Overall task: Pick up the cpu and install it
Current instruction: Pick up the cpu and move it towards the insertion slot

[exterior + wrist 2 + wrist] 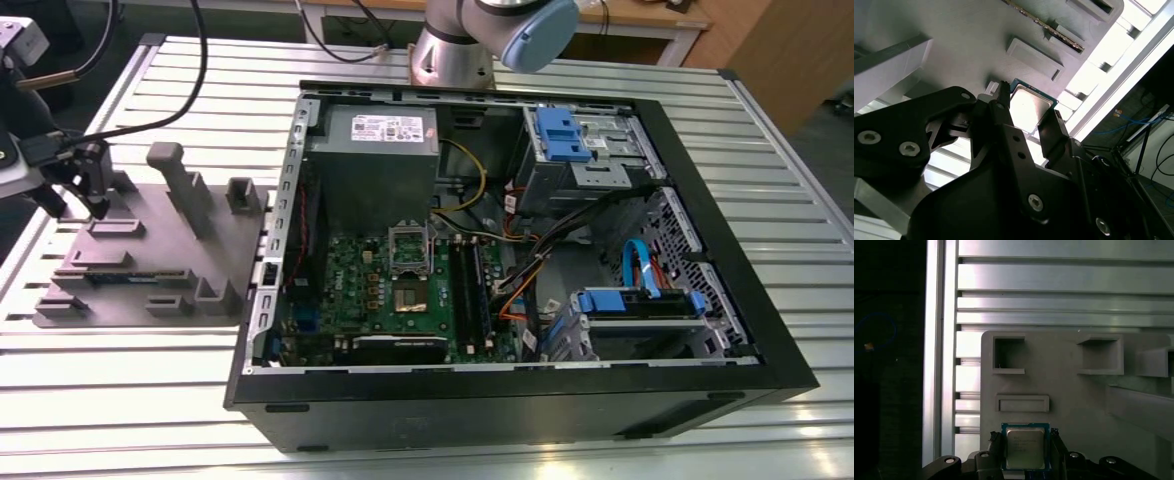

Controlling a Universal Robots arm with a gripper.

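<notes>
The cpu (1025, 447) is a small square chip with a silvery top and a thin green rim. It is held in the air above the edge of the grey fixture tray (1069, 400) and also shows in the second wrist view, cpu (1030, 104). My gripper (1025, 436) straddles it, one black finger (1003, 102) against each of two opposite edges, shut on the chip above the tray. In the exterior view the gripper (75, 208) hangs over the tray's (147, 262) far left part. The open socket (407, 252) sits on the green board inside the computer case.
The open black computer case (534, 390) lies at the exterior view's right, with a grey power supply box (374, 150), blue drive brackets (561, 135) and loose cables. The tray carries upright posts (180, 185) and recessed pockets (1009, 355). All rests on a slatted aluminium table (120, 400).
</notes>
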